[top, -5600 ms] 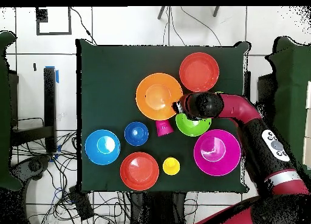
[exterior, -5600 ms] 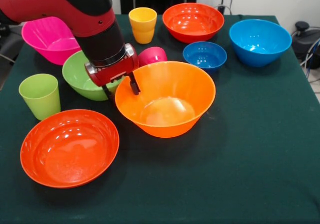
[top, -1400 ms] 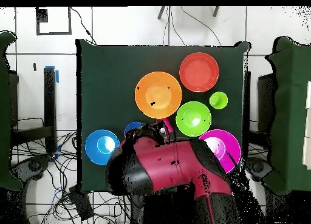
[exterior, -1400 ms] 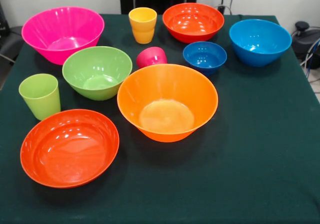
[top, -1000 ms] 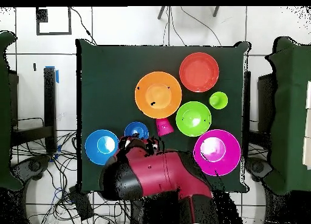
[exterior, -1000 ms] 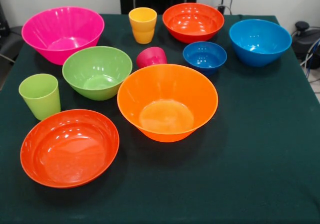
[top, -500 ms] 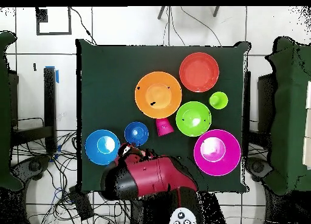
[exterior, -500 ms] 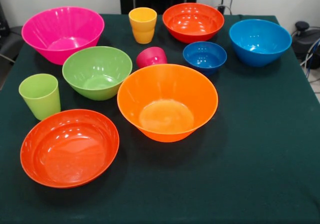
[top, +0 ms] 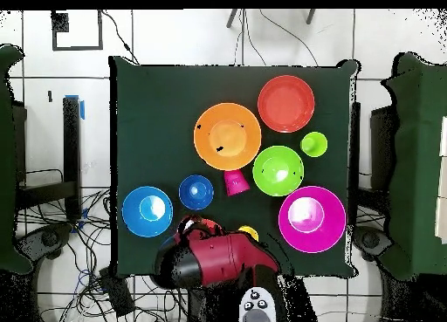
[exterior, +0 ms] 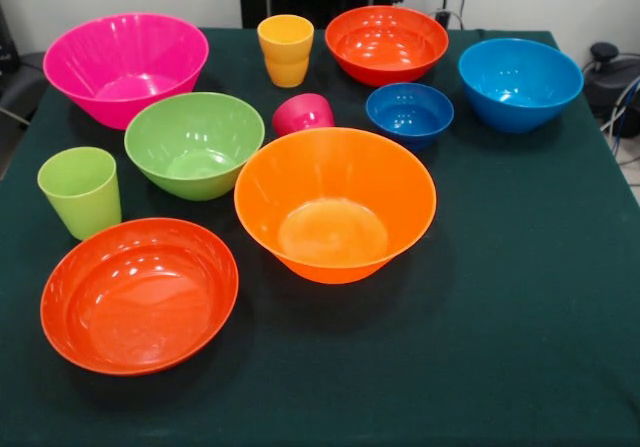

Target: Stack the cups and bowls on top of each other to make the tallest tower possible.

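Since a moment ago we see the red arm [top: 218, 262] drawn further back over the table's [exterior: 520, 297] robot-side edge; its tool is open. Nothing is stacked: the glossy plastic bowls, big orange one [exterior: 335, 203] included, and three tapered cups all sit apart.

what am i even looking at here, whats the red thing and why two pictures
The red and black thing is a robot arm, pulled back at the table's edge. Its tool is open, and nothing appears to be held. One picture is taken from across the table, the other from straight above.

On the green cloth lie plastic bowls: big pink, big orange, green, two red-orange, light blue, small dark blue. There are three cups: yellow, lime green, and a pink one lying tipped over. Nothing is stacked yet.
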`<state>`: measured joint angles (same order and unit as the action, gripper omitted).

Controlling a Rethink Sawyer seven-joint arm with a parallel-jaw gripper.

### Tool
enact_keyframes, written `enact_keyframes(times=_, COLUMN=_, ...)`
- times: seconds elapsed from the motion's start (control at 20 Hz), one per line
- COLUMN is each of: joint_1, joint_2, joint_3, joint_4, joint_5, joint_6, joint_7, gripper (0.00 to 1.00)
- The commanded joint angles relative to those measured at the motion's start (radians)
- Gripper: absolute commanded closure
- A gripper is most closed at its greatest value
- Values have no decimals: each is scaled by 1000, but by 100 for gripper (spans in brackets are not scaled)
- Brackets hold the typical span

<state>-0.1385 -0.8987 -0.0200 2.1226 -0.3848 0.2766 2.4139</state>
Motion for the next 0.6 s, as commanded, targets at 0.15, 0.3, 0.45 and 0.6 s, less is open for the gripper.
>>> enact_keyframes(times=0.15, joint_1=54, joint_2=124, joint_3=-83, joint_4=-1, joint_5=3, joint_6=-107, joint_7=146, gripper=0)
enact_keyframes(times=0.3, joint_1=91, joint_2=160, joint_3=-121, joint_4=-7, joint_5=20, joint_6=-132, joint_7=168, gripper=0)
enact_keyframes(times=0.45, joint_1=121, joint_2=213, joint_3=-151, joint_4=-21, joint_5=34, joint_6=-178, joint_7=182, gripper=0)
enact_keyframes(times=0.6, joint_1=140, joint_2=240, joint_3=-172, joint_4=-19, joint_5=56, joint_6=-214, joint_7=187, gripper=0)
